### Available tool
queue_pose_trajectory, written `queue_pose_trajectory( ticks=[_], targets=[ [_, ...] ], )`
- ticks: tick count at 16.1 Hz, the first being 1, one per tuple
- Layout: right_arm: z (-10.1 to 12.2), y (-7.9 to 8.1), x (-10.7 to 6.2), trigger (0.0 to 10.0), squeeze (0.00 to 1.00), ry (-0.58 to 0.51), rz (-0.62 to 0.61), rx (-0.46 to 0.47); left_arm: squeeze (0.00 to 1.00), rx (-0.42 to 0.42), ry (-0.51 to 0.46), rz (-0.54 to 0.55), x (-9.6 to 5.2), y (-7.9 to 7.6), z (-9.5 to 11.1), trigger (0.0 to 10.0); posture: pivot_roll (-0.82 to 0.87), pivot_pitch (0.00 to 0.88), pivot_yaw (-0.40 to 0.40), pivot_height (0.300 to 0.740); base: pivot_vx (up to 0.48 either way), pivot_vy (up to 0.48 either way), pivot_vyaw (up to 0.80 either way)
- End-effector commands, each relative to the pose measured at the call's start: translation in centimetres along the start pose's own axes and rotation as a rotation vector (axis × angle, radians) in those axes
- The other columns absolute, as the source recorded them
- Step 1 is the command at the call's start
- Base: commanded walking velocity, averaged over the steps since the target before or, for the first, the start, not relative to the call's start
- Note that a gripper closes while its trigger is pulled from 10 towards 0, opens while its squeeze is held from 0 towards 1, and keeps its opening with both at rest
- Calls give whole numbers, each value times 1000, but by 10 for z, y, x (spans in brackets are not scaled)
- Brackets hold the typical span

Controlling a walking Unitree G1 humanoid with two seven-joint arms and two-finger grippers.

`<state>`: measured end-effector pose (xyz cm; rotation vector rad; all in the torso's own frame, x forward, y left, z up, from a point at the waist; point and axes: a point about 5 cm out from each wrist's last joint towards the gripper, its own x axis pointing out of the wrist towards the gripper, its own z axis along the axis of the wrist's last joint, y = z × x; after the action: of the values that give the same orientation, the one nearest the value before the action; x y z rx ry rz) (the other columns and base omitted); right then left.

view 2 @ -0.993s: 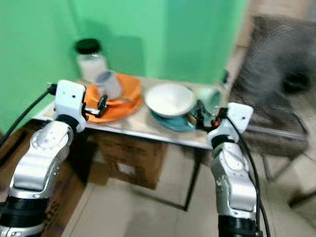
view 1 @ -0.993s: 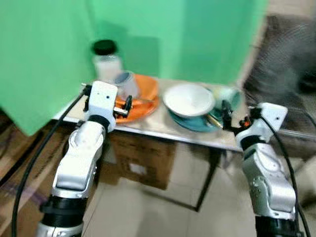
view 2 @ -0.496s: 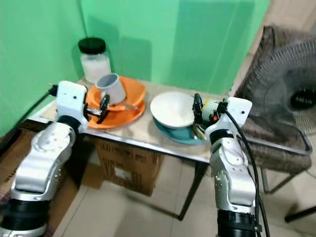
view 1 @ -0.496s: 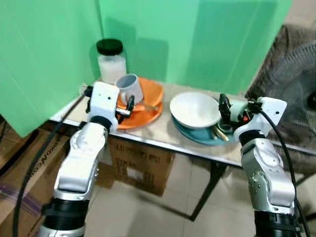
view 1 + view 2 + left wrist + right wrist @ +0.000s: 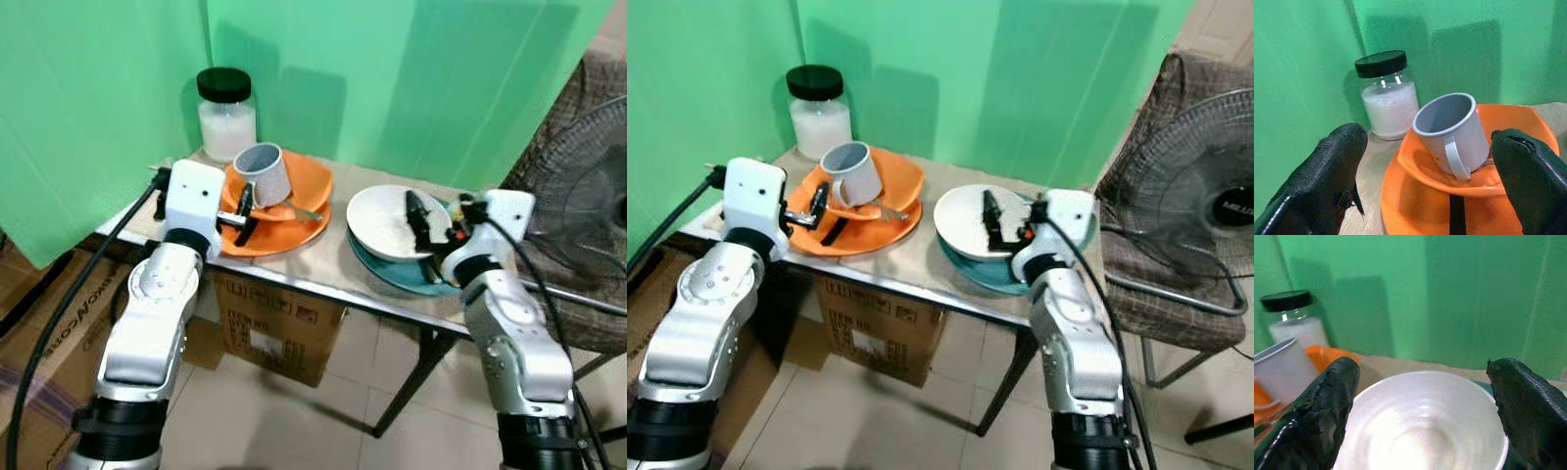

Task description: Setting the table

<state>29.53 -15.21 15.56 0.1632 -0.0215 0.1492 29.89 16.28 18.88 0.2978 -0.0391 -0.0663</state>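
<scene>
Left gripper [image 5: 242, 208] spread wide facing the mug [image 5: 265, 174]; right gripper [image 5: 1420, 426] spread wide over the white bowl [image 5: 384, 221].

So there's a grey mug [image 5: 265, 173] leaning a little to the left, handle toward the robot, mouth facing up and left, standing in an orange bowl [image 5: 312, 179] that's stacked on an orange plate [image 5: 284, 232]. Some cutlery [image 5: 306, 210] pokes out beside the mug. To the right, an upright white bowl [image 5: 387, 219], looks empty, sits on a teal plate [image 5: 392, 272].
</scene>
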Motion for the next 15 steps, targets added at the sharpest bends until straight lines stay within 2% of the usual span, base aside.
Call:
queue_pose_trajectory(
  ticks=[1, 6, 7, 8, 11, 12, 13, 15],
  targets=[
    [-1, -6, -1, 10000, 0, 18, -11, -25, 835, 2, -19, -2, 1, -3, 5, 10000, 91, 0, -60, 740, 0, -480, 0],
    [-8, -5, 1, 10000, 0, 74, 16, -39, 827, 12, -14, 0, 2, -2, 4, 10000, 90, 0, -62, 740, 0, -445, 0],
    [-8, -6, 2, 10000, 0, 77, 23, -25, 820, -2, -4, -5, 2, -3, 3, 10000, 93, 0, -64, 740, 0, 0, 0],
    [-8, -5, 4, 10000, 0, 91, 36, -14, 714, 3, 1, -20, 1, -5, 1, 10000, 95, 0, -69, 740, 0, 0, 0],
    [-4, -3, 9, 10000, 0, 81, 66, 69, 698, 19, 11, -93, -1, -11, -1, 10000, 100, 0, -74, 740, 0, 0, 0],
    [-5, 0, 15, 10000, 1000, 98, 87, 74, 255, 29, 27, -193, -5, -19, -5, 10000, 106, 0, -76, 740, 0, 0, 0],
    [-7, 2, 21, 10000, 1000, 120, 98, 90, 0, 53, 40, -293, -10, -26, -8, 10000, 110, 0, -77, 740, 0, 0, 0],
    [-9, 3, 36, 10000, 1000, 165, 91, 123, 0, 74, 70, -402, -16, -31, -14, 10000, 110, 0, -74, 740, 0, 0, 0]
  ],
)
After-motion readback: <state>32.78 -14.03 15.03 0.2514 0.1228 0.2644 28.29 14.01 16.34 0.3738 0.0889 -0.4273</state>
